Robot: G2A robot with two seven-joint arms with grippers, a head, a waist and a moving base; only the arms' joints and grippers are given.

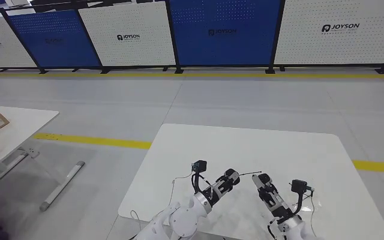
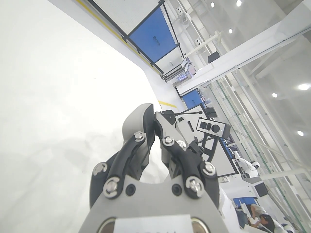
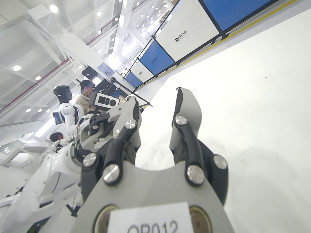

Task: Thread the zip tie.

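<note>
Surface: white worktop (image 1: 252, 144) with rounded corners, in the lower centre of the top view. Room: grey floor crossed by a yellow line (image 1: 90, 140); a row of blue and white perforated panels (image 1: 225, 30) along the upper edge; a second white table (image 1: 24, 123) at the left edge. Left gripper (image 1: 234, 176): low in the frame, just right of centre, fingers (image 2: 145, 120) pressed together and clamped on one end of the zip tie (image 1: 251, 173). Zip tie: a thin dark strip held above the worktop, running from the left fingertips rightward to a point just above the tip of the right gripper (image 1: 259, 178). Right gripper: just beside the left one, fingers (image 3: 184, 103) spread apart with nothing between them; whether the strip touches them cannot be told. The top view gives the floor, the panel row and both arms side by side. The wrist views add the ceiling lights (image 2: 239, 2), white beams, and a white humanoid robot (image 3: 66, 107) standing in the background, with the strip's thicker end (image 3: 112, 79) raised against the far room.
</note>
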